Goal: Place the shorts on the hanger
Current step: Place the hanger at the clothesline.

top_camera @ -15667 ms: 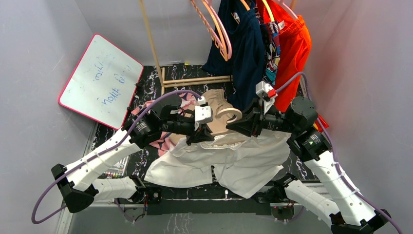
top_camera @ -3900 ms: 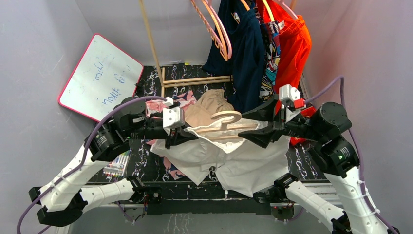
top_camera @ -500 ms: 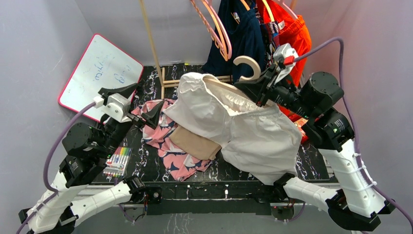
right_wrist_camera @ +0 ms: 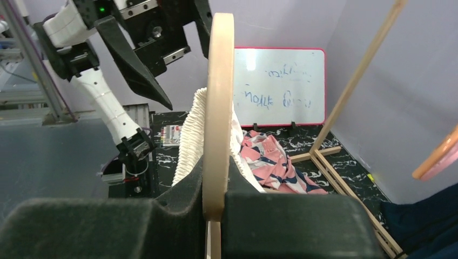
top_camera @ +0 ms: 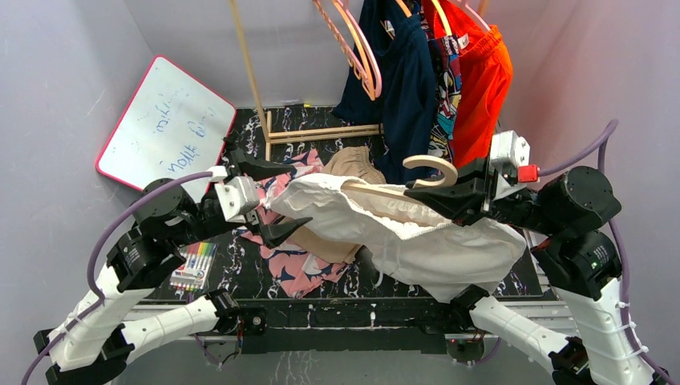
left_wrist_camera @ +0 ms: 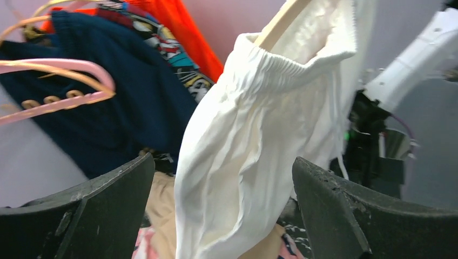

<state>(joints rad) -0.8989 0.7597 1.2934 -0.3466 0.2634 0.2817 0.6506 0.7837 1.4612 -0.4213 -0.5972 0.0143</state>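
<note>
- The shorts (top_camera: 417, 233) are showing as white, soft, creased fabric with a gathered elastic waistband and a thin white drawstring dangling from it.
- The hanger (top_camera: 433, 167) is presenting as pale, wood-coloured and smooth, with a thick rounded hook and slim curved arms.
- The shorts are hanging on the hanger, lifted off the counter (top_camera: 240, 274). One hanger arm is running inside the waistband, and the legs are drooping toward the counter's near edge.
- The right gripper (top_camera: 418, 194) is clenching the hanger just below the hook. In the right wrist view the hook is rising edge-on between the two black fingers.
- The left gripper (top_camera: 281, 196) is standing released, fingers spread wide and grasping nothing. The free end of the waistband is hanging in front of the gap. Whether a finger is touching the cloth, I cannot tell.
- A pink garment (top_camera: 285, 265) with a navy pattern and tan shorts (top_camera: 321, 241) are lying crumpled on the black marbled counter beneath the white shorts.
- A box of coloured markers (top_camera: 192, 265) is lying near the left arm.
- A pink-framed whiteboard (top_camera: 164, 132) is leaning against the left wall.
- A navy garment (top_camera: 401, 80), an orange garment (top_camera: 481, 80) and pink hangers (top_camera: 353, 48) are hanging on the wooden rack (top_camera: 248, 72) behind.
</note>
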